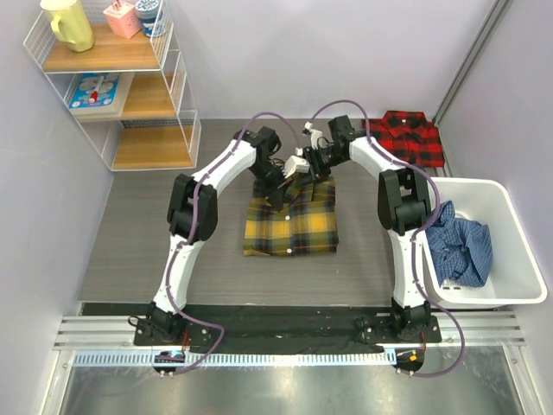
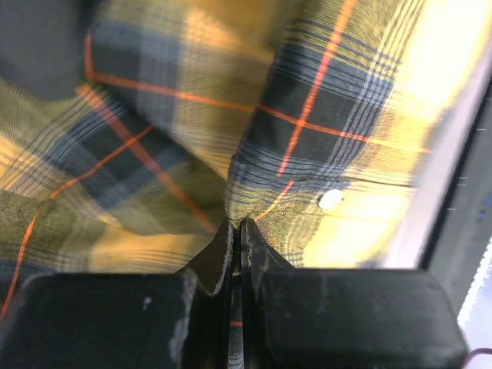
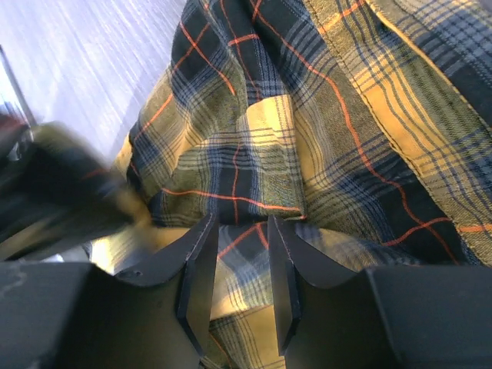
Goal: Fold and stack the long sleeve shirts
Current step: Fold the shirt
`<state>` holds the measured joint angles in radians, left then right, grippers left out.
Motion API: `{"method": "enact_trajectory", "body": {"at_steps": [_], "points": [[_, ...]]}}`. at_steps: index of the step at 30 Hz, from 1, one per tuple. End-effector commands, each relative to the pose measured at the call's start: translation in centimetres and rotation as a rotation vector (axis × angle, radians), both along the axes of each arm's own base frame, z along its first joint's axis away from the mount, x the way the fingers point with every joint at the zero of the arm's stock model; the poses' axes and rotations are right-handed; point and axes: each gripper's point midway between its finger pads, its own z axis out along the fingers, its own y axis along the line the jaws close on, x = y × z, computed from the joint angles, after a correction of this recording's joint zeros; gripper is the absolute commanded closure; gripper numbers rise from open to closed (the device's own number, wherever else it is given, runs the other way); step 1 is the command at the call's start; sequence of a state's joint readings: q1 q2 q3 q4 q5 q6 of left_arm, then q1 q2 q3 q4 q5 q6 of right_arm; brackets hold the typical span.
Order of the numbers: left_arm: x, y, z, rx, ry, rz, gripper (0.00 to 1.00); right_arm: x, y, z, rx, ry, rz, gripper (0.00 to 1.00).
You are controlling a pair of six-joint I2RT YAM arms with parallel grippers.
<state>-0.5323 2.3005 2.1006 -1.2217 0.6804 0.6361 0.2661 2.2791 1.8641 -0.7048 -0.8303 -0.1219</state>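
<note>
Left gripper (image 2: pixel 237 231) pinches yellow shirt (image 2: pixel 323 115), unclear from above

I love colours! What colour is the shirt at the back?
The shirt is red and black plaid; see the top view.

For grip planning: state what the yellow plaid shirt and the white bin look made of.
Yellow plaid shirt: woven cloth, likely cotton flannel, matte; the wrist views show thread weave, stitched seams and soft creases.
White bin: probably moulded plastic, smooth with a slight sheen; it has a rounded, rigid rim.
</note>
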Motion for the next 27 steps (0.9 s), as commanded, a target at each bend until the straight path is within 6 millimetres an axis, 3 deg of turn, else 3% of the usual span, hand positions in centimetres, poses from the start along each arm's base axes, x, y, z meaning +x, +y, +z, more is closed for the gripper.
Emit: {"method": "enact_trajectory", "body": {"at_steps": [1, 3, 5, 6, 8, 9, 10, 12, 13, 14, 16, 17, 18, 21, 22, 24, 25, 27], "points": [[0.4, 0.9, -2.6, 0.026, 0.046, -0.021, 0.98, 1.0, -0.3, -1.2, -0.046, -0.058, -0.016, 0.62], [-0.1, 1.1, -4.3, 0.044, 0.058, -0.019, 0.98, 0.3, -0.6, -3.1, -0.068, -0.022, -0.012, 0.63], [-0.9, 1.1, -4.5, 0.05, 0.073, 0.001, 0.99, -0.3, -0.8, -4.1, -0.077, -0.007, 0.0, 0.64], [-2.0, 1.4, -5.3, 0.058, 0.11, 0.005, 0.99, -1.5, -0.8, -4.7, -0.083, 0.017, 0.012, 0.64], [-4.0, 1.1, -4.2, 0.048, 0.125, -0.01, 1.0, -2.9, -0.7, -5.1, -0.085, 0.03, 0.039, 0.65], [-6.4, 1.9, -5.2, 0.08, 0.183, -0.024, 1.0, -4.9, -0.2, -5.8, -0.09, 0.063, 0.071, 0.64], [-7.7, 1.4, -3.8, 0.059, 0.154, -0.05, 1.0, -5.8, 0.0, -5.2, -0.089, 0.053, 0.088, 0.64], [-11.4, 2.7, -4.7, 0.089, 0.231, -0.046, 1.0, -9.1, 0.6, -5.6, -0.093, 0.097, 0.132, 0.64], [-12.7, 2.5, -4.5, 0.075, 0.237, -0.057, 1.0, -10.0, 0.9, -4.3, -0.077, 0.089, 0.139, 0.65], [-13.3, 2.6, -3.3, 0.061, 0.233, -0.038, 1.0, -11.7, 0.6, -4.7, -0.083, 0.128, 0.145, 0.64], [-14.6, 3.0, -3.0, 0.053, 0.258, -0.022, 1.0, -12.7, 0.5, -3.1, -0.066, 0.124, 0.137, 0.65], [-14.6, 2.9, -1.7, 0.027, 0.231, -0.017, 0.99, -13.3, 0.3, -2.8, -0.067, 0.136, 0.129, 0.64], [-14.7, 2.9, -1.2, 0.012, 0.222, -0.016, 0.97, -13.6, 0.1, -2.2, -0.068, 0.139, 0.127, 0.61], [-14.4, 2.2, 1.7, -0.072, 0.159, -0.008, 0.77, -12.4, 0.2, 1.3, -0.025, 0.096, 0.115, 0.58], [-14.3, 2.1, 2.5, -0.091, 0.146, -0.01, 0.67, -11.5, 0.0, 2.3, -0.009, 0.085, 0.094, 0.57], [-14.1, 1.8, 3.6, -0.115, 0.116, 0.002, 0.59, -9.5, 0.5, 4.7, 0.031, 0.042, 0.075, 0.55], [-14.1, 1.9, 3.6, -0.115, 0.109, 0.004, 0.52, -8.8, 0.6, 5.4, 0.036, 0.023, 0.069, 0.54], [-14.0, 2.1, 3.1, -0.102, 0.099, 0.02, 0.47, -6.8, 1.0, 6.0, 0.037, -0.024, 0.067, 0.52]]}}
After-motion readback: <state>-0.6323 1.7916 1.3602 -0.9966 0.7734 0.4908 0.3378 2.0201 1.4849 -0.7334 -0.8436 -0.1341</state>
